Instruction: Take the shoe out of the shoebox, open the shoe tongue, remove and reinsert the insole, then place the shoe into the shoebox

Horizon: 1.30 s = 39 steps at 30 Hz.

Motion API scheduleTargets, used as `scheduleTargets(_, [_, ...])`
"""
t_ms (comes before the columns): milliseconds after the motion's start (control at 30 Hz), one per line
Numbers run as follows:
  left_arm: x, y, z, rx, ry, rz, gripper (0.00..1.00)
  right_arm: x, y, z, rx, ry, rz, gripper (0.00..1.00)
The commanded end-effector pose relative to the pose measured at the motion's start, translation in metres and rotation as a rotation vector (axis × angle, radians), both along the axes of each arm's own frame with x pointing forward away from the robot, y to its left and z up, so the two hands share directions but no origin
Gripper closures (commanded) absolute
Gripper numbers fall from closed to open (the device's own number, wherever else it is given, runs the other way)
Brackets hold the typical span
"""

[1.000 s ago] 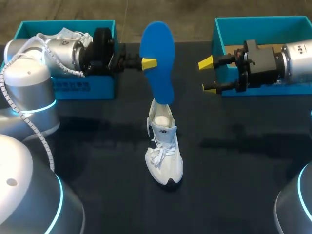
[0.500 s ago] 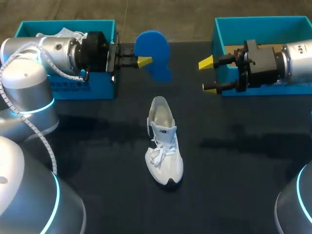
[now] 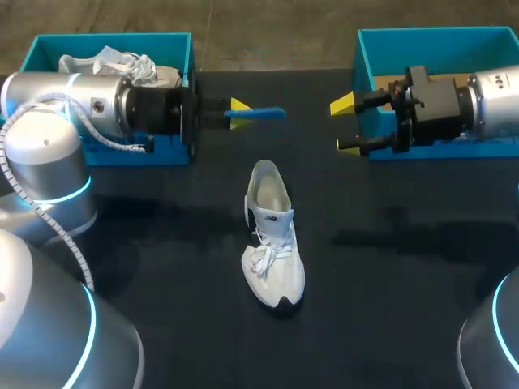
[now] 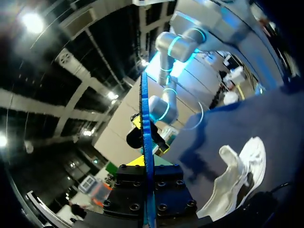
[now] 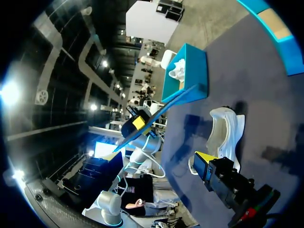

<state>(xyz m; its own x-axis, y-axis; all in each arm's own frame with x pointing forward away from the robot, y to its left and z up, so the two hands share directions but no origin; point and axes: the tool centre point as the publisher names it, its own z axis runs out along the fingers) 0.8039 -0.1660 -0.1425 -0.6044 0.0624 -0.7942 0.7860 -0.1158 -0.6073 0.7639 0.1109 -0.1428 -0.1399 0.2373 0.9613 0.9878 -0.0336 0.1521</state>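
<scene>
White shoe (image 3: 273, 243), blue insole (image 3: 256, 114), teal shoeboxes (image 3: 438, 38) — black table (image 3: 389, 284)

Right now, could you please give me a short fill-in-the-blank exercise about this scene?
The left gripper is shut on the ____ insole.
The white ____ stands on the table, touched by neither gripper.
The right gripper has its jaws ____, holding nothing.
Missing words: blue, shoe, open.

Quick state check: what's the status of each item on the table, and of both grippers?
insole: out of the shoe, held tilted in the air.
left gripper: shut on insole.
right gripper: open, empty.
shoe: upright on table, no insole inside.
left shoebox: open, second shoe inside.
right shoebox: open.
</scene>
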Motion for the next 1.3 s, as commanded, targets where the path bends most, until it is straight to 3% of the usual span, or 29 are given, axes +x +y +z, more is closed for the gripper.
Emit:
scheduleTargets(33, [-0.003, 0.001, 0.002, 0.02, -0.389, 0.031, 1.0, 0.0, 0.002, 0.0, -0.001, -0.001, -0.002, 0.0])
scheduleTargets(533, [-0.003, 0.001, 0.002, 0.02, -0.389, 0.031, 1.0, 0.0, 0.002, 0.0, -0.001, -0.001, -0.002, 0.0])
scheduleTargets(967, [-0.007, -0.013, 0.002, 0.023, -0.721, 0.085, 1.0, 0.007, 0.006, 0.004, -0.008, 0.001, -0.005, 0.0])
scheduleTargets(1300, [-0.001, -0.031, 0.003, 0.013, -0.723, 0.08, 1.0, 0.012, 0.027, 0.012, -0.002, -0.022, 0.026, 0.0])
